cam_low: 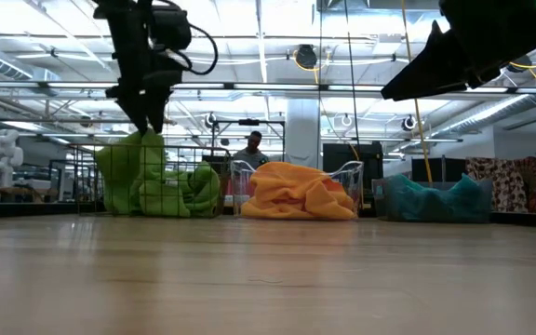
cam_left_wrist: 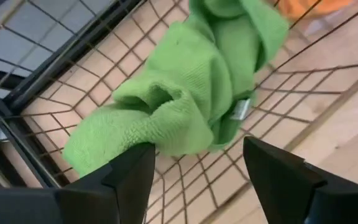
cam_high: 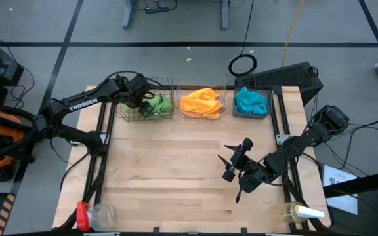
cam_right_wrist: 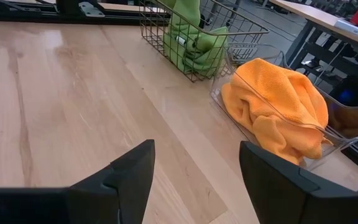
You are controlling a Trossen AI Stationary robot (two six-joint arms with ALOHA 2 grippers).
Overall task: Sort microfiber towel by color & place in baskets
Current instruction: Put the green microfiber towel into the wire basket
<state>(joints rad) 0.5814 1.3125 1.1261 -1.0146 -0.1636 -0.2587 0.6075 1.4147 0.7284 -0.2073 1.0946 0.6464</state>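
Hanging green towel over the wire basket

Green towel [cam_high: 159,104] sits in the wire-mesh basket [cam_high: 125,113], one end lifted up to the left gripper [cam_left_wrist: 194,177]; its fingers are spread, one touching the cloth. Beside the basket: orange towel [cam_high: 201,102] in clear tub [cam_right_wrist: 347,121], then teal towel [cam_high: 250,101] in grey tub [cam_high: 251,115]. Right gripper [cam_right_wrist: 194,180] is open and empty, well apart over the table [cam_high: 169,170].

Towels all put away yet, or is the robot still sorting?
Nearly done. The orange towel fills the clear tub and the teal towel sits in the dark grey tub. The left gripper, jaws open, is over the wire basket holding the green towel. No towels are left on the table. The right gripper waits open.
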